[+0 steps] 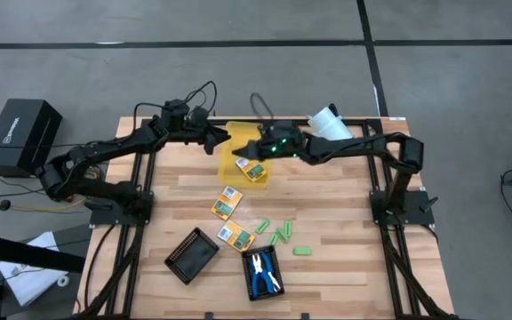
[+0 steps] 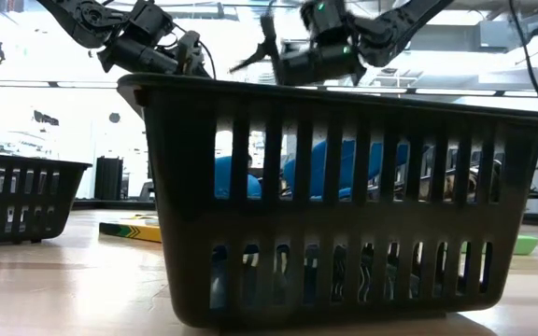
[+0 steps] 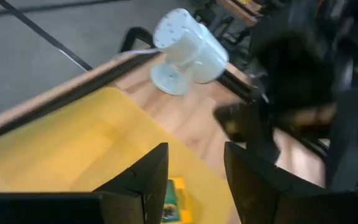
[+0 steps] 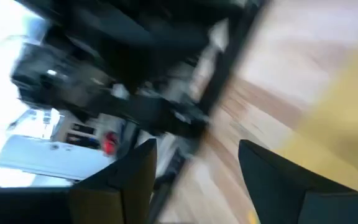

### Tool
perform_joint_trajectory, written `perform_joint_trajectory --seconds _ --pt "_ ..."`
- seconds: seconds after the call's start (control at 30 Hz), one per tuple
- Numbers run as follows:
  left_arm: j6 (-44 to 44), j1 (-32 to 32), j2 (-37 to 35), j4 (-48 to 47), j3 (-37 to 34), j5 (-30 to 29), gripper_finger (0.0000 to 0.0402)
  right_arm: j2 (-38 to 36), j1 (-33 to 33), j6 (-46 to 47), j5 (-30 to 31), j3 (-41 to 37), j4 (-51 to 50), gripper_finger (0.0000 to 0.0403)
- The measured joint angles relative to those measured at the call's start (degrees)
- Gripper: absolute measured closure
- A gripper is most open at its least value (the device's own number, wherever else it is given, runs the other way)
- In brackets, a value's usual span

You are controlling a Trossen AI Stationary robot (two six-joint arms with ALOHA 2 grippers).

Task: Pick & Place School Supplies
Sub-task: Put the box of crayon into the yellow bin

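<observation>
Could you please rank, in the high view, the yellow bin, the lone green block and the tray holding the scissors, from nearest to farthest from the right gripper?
1. Yellow bin: directly beneath the right gripper, at the table's far side.
2. Lone green block: toward the near side, right of the trays.
3. Tray with the scissors: at the near edge, slightly farther.

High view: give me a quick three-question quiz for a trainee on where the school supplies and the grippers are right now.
1. True or false: the blue-handled scissors lie in a black tray.
2. How many yellow-orange boxes lie on the bare tabletop? A one, B two, C three.
3. Fill in: the left gripper and the right gripper both hang over the ____.

Key: 1 true; 2 B, the third box is in the bin; 3 yellow bin.
</observation>
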Motion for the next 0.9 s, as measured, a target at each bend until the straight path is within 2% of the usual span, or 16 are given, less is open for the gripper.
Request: perform_joint_trajectory --seconds 0.23,0.37,0.53,0.7,0.9 --pt "-0.87 -1.48 0.00 -2.28 0.02 7.53 0.0251 -10.50 -2.86 -6.96 -0.98 -0.10 -3.22 0.0211" --pt "-2.39 -5.33 0.00 -12.37 0.04 8.00 0.0251 -17.65 -3.87 -11.72 -1.84 -0.08 -10.78 0.0228" --pt "-4.60 -11.45 0.00 -24.15 0.02 7.19 0.0251 -25.76 -4.23 -16.37 -1.77 -0.08 -16.97 0.0244" --pt "-11.62 -17.33 0.00 -25.31 0.02 6.90 0.0251 -30.90 -4.26 -19.88 -1.66 -0.08 -20.97 0.0251" --pt "-20.95 -24.17 0.00 -26.70 0.02 -0.15 0.0239 -34.25 -3.32 -23.32 -1.68 -0.08 -26.99 0.0252"
